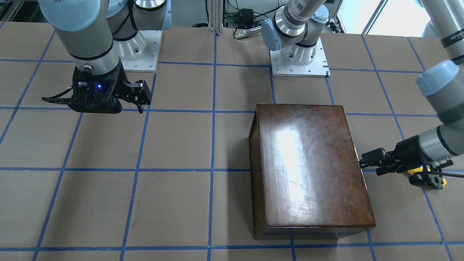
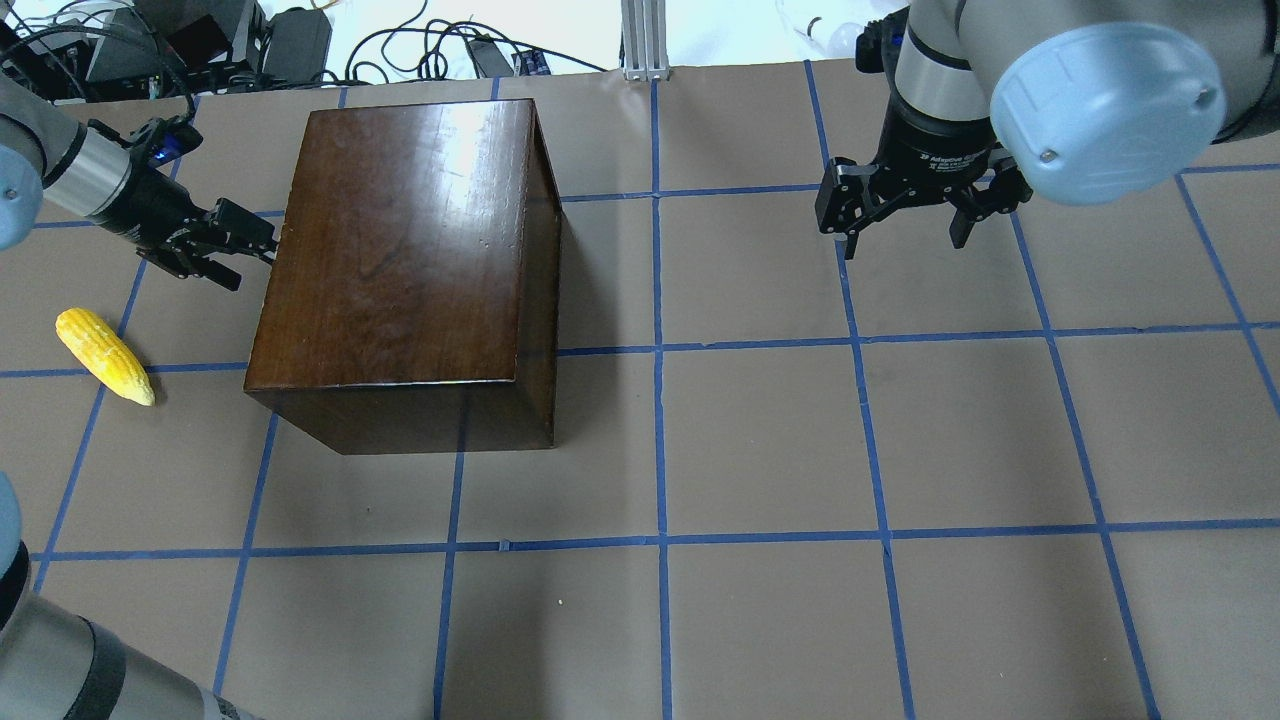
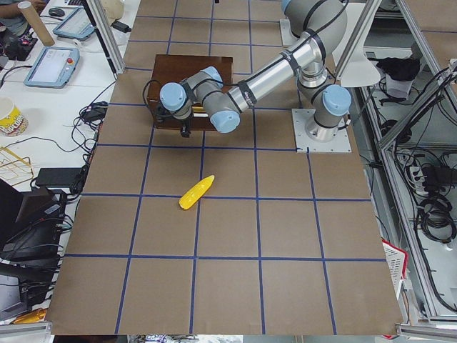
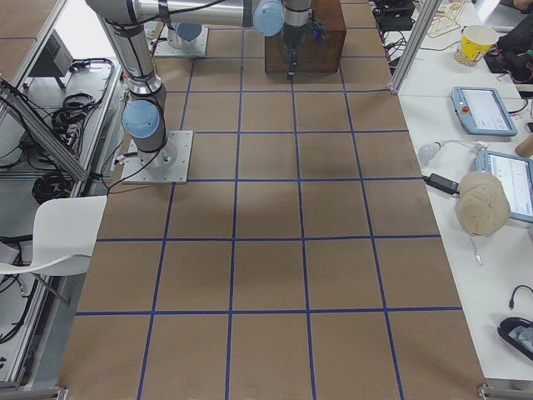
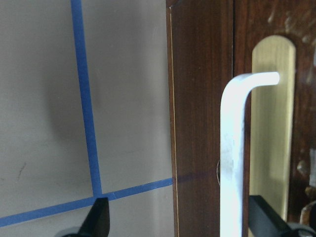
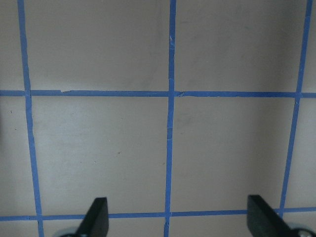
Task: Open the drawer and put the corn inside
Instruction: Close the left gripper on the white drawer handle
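Table [image 2: 760,440]: brown, with blue tape lines [image 2: 660,350] that make big squares. It runs from the robot out past the box.
Corn [image 2: 104,356]: a little yellow cob that lies flat on the table. It is on the robot's left of the box, near it but not touching. Its thin end is the end closer to the box. It is about as far from the robot as the box's handle side is.
Box [image 2: 400,250]: big, dark brown and shiny. It sits flat on the table, and nothing is on top of it.
Drawer [image 5: 202,123]: pushed all the way into the box. Only its dark front shows, on the side of the box that faces the corn.
Handle [image 5: 232,148]: a bent silver bar on the drawer front, with a gold plate [image 5: 269,138] behind it.
Left gripper [image 2: 245,257]: right up at the handle side of the box. Its two fingers are apart with the handle between them. I cannot tell if they touch it.
Right gripper [image 2: 903,240]: far off on the other side of the box, up over bare table. Its fingers are spread wide and hold nothing.
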Motion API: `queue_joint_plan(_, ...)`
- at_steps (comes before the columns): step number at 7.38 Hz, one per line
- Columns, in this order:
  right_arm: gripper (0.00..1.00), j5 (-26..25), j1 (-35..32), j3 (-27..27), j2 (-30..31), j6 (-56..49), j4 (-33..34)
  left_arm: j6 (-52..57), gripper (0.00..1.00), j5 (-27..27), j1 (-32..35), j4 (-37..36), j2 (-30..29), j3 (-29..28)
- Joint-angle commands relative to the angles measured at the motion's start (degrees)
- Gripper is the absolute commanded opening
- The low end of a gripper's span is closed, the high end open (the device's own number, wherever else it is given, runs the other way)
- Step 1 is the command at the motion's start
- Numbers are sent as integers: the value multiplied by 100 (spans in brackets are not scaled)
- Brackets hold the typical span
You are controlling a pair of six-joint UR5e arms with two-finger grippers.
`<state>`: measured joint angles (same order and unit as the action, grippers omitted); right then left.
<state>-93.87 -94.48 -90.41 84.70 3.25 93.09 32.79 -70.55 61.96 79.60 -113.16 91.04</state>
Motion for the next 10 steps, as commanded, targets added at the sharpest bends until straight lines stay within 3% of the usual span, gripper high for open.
queue_joint_plan(1,100,0,0,-3,-6,0,8,-1,100,-11,0,-6,-57,28)
queue_joint_plan(10,100,0,0,-3,-6,0,-1,43,100,-195,-9,-77,-154,-51)
